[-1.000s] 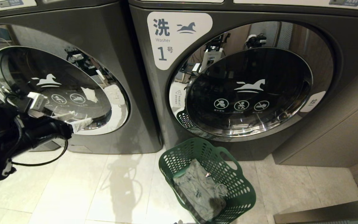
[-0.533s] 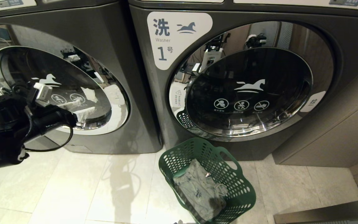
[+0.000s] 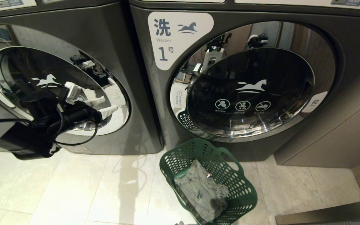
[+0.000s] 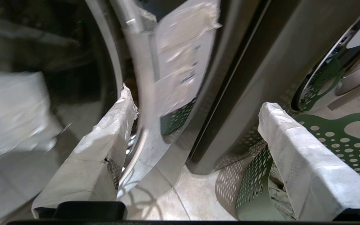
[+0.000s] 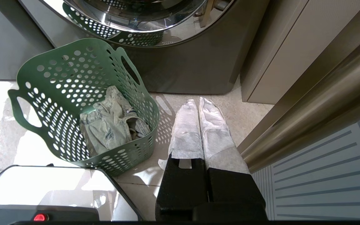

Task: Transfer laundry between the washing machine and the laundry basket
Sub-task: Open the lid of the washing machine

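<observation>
Laundry [image 3: 198, 190], a faded grey-green denim garment, lies crumpled inside the dark green perforated plastic laundry basket [image 3: 242, 184] on the pale tiled floor [image 3: 73, 193]. It is judged soft, light and non-slippery; grasp a raised fold. Head view: left claw [image 3: 103, 106], spread, is before the chrome-ringed glass door [image 3: 14, 65] of the dark grey washing machine [image 3: 117, 47]. Left wrist view: white-wrapped fingers [image 4: 295, 156] stand apart. Right wrist view: right claw [image 5: 198, 104] pressed together, beside the basket.
</observation>
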You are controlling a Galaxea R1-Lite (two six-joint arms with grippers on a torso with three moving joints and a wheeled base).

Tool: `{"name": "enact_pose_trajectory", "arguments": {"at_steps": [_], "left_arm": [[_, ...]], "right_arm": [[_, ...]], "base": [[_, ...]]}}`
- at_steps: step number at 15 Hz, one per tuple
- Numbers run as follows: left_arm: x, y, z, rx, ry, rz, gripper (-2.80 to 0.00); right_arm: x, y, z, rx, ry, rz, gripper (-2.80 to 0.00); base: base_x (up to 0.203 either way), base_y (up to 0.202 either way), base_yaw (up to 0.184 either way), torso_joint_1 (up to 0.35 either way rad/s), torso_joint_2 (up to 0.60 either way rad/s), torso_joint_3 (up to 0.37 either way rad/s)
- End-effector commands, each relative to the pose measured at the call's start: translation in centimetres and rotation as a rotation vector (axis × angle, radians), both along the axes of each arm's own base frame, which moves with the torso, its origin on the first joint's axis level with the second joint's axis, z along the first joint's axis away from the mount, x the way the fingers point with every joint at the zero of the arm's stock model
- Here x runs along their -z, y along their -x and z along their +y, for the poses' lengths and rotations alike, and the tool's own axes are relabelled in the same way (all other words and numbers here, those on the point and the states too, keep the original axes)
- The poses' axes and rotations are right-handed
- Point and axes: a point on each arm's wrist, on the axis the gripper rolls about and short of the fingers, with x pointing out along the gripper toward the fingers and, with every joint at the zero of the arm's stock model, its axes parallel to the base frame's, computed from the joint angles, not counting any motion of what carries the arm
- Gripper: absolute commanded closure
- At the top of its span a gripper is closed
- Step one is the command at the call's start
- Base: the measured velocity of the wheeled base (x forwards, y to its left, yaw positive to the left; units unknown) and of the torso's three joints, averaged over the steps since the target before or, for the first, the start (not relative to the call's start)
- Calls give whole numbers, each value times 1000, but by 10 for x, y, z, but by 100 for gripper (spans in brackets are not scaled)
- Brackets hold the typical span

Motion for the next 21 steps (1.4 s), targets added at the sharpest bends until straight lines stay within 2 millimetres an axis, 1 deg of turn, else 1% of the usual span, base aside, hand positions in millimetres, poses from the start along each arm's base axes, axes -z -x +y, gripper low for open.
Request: {"name": "enact_pose_trajectory", "arguments": {"at_steps": [1, 3, 6, 11, 14, 16, 21], "left_arm": [[5, -8, -9, 22, -10, -13, -280], [8, -10, -10, 6, -49, -39, -280], [11, -12, -11, 6, -55, -37, -280], [10, -24, -12, 18, -49, -62, -280], [19, -26, -14, 31, -47, -42, -280], [23, -33, -15, 35, -47, -47, -280], [4, -56, -19, 70, 13, -106, -280]], "right_arm": [[0, 0, 0, 0, 1, 0, 0], [0, 0, 0, 0, 1, -1, 0], [0, 0, 0, 0, 0, 0, 0], [0, 0, 0, 1, 0, 0, 0], [0, 0, 0, 0, 0, 0, 0], [0, 0, 0, -1, 1, 0, 0], [0, 0, 0, -1, 1, -1, 0]], "base": [[0, 0, 0, 0, 0, 0], [0, 0, 0, 0, 0, 0], [0, 0, 0, 0, 0, 0], [0, 0, 0, 0, 0, 0], [0, 0, 0, 0, 0, 0], [0, 0, 0, 0, 0, 0], [0, 0, 0, 0, 0, 0]]}}
